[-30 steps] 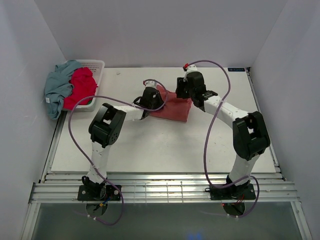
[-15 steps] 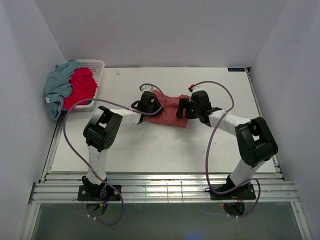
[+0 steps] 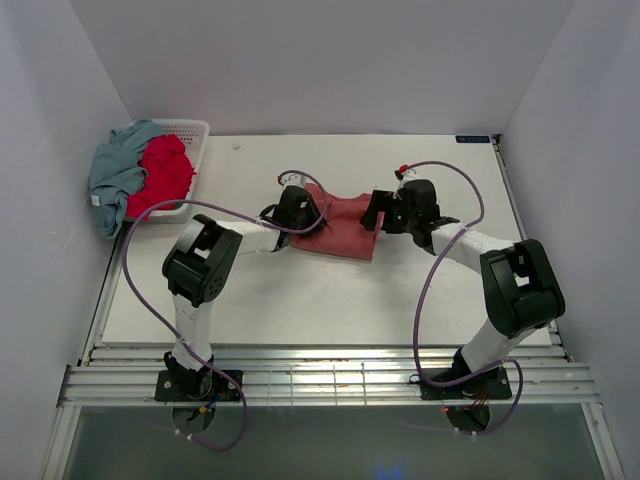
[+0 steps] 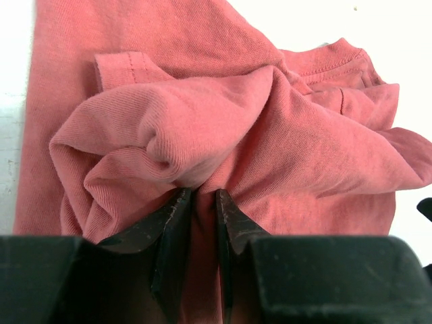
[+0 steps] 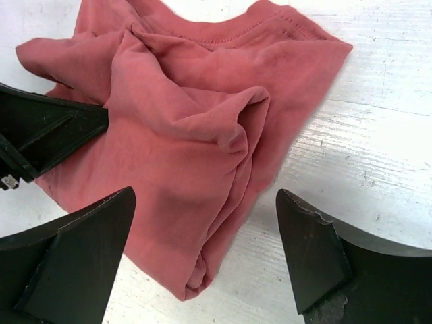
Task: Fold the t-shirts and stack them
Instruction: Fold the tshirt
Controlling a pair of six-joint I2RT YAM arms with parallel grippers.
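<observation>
The salmon-red t-shirt [image 3: 340, 225] lies crumpled on the bench [image 3: 300, 295]. The left end effector [image 4: 200, 196] pinches a bunched fold, tips buried in cloth. The right end effector [image 5: 204, 196] gapes wide over the shirt's edge, empty.

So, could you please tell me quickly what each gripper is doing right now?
Left gripper: closed, pinching a fold of the salmon-red t-shirt.
Right gripper: open, holding nothing, jaws wide over the shirt's edge.
</observation>
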